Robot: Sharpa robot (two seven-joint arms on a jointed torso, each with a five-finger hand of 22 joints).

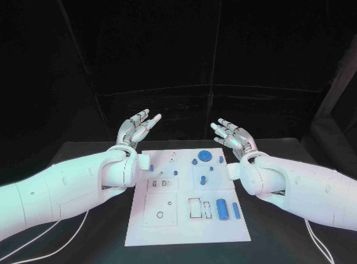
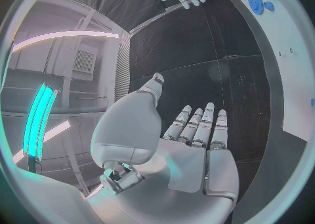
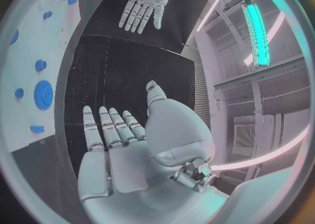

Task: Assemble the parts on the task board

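Black cloth covers the table [image 1: 83,151] and backdrop. At table centre lies the white task board [image 1: 186,231], carrying scattered blue parts: a gear [image 1: 204,155] near the far edge, a cylinder [image 1: 223,209] toward the near right. Both hands are raised beyond the far edge of the board. The left hand [image 1: 137,127] and right hand [image 1: 233,136] are spread wide, palms facing each other, holding nothing. Assembly appears not yet begun. Risk: the smaller parts stand close together, so a broad descent could knock neighbours out of place. Which sockets are vacant is hard to judge from the head view.
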